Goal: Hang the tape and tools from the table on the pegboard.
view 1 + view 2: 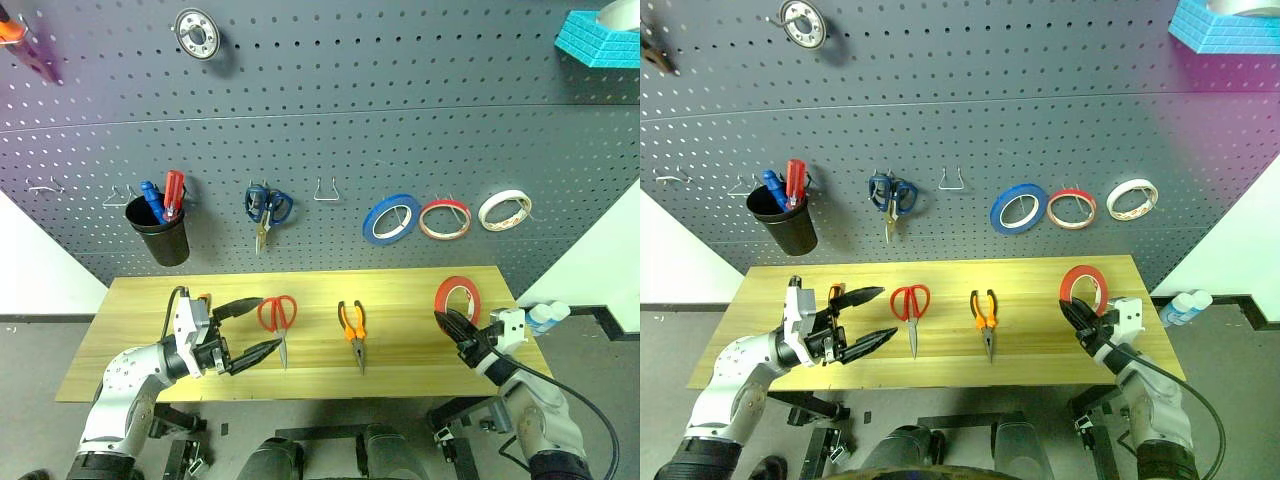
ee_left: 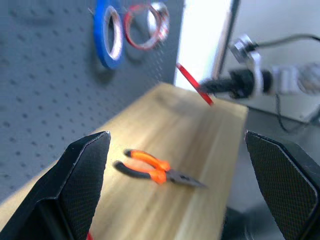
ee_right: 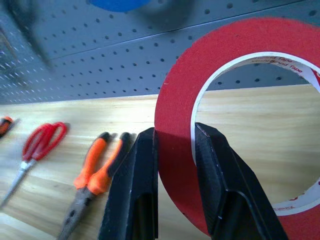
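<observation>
Right gripper [image 3: 174, 200] pinches the rim of the red tape roll [image 3: 235, 60], lifted above the table [image 1: 400, 350]. Light, stiff ring; hang by its hole. Left gripper [image 1: 245, 330] gapes empty.

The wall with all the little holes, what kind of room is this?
Probably a workshop or tool corner. The pegboard holds tape rolls and blue-handled scissors on hooks, and pliers lie on the wooden table.

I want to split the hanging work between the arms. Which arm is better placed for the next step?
The right. Its tool is already shut on the red tape roll, just below the pegboard's hanging rolls. The left tool is open and empty near the red-handled scissors.
</observation>
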{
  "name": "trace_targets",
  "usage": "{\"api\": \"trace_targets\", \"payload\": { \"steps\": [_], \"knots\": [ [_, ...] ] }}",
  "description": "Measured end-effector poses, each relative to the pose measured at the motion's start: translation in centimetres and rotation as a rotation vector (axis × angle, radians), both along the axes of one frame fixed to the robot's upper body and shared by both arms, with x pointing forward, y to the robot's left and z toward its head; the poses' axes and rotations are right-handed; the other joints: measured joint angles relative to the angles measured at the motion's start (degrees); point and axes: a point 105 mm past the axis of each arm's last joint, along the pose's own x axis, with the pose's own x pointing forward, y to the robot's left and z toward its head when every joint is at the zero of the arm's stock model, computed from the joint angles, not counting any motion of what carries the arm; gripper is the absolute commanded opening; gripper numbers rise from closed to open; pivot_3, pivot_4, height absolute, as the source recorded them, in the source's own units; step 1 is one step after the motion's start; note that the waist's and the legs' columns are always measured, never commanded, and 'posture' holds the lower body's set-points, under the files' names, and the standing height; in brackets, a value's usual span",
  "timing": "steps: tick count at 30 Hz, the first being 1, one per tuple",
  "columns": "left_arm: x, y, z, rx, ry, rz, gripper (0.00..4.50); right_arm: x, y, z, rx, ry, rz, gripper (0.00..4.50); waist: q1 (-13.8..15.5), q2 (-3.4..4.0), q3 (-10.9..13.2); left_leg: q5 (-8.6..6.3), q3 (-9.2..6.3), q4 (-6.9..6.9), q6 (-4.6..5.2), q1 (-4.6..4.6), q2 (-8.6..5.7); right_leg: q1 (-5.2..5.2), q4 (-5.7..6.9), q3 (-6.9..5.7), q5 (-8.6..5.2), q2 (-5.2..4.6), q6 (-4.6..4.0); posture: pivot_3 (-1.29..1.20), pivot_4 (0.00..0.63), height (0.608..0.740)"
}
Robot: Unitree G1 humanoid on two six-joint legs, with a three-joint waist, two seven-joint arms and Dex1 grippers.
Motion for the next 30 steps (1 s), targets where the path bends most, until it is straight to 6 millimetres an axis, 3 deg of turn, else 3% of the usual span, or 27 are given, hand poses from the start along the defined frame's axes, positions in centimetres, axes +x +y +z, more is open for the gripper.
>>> {"api": "trace_targets", "payload": {
  "steps": [7, 11, 22, 30],
  "knots": [
    [-0.1, 0.7, -0.3, -0.016, -0.003, 0.024, 4.50, 0.7, -1.3, 2.4, 0.040, -0.112, -0.064, 0.69, 0.1, 0.01, 0.0, 0.00, 0.07, 0.02, 0.00, 0.01, 0.00, 0.00, 0.00, 0.07, 0.02, 0.00, 0.02, -0.16, 0.066, 0.740],
    [0.0, 0.6, -0.2, -0.020, -0.021, 0.021, 4.50, 0.9, -1.0, 3.9, 0.042, -0.171, -0.055, 0.69, 0.0, 0.01, 0.0, 0.00, 0.07, 0.01, 0.00, 0.01, 0.00, -0.01, 0.00, 0.07, 0.02, 0.00, 0.02, -0.16, 0.066, 0.740],
    [-0.8, 1.4, -3.1, -0.020, -0.011, 0.011, 4.50, 2.4, -0.7, 8.0, 0.071, -0.304, -0.075, 0.69, 0.0, 0.01, 0.0, 0.00, 0.12, 0.02, 0.00, 0.01, 0.01, -0.02, 0.00, 0.10, 0.03, 0.00, 0.04, -0.18, 0.057, 0.740],
    [-1.6, 2.3, -4.4, -0.009, -0.019, 0.013, 4.50, 3.2, 0.1, 9.5, 0.070, -0.340, -0.046, 0.69, 0.0, 0.01, 0.0, 0.00, 0.12, 0.04, 0.00, 0.01, 0.00, -0.02, 0.00, 0.10, 0.06, 0.00, 0.07, -0.17, 0.056, 0.740]
  ]
}}
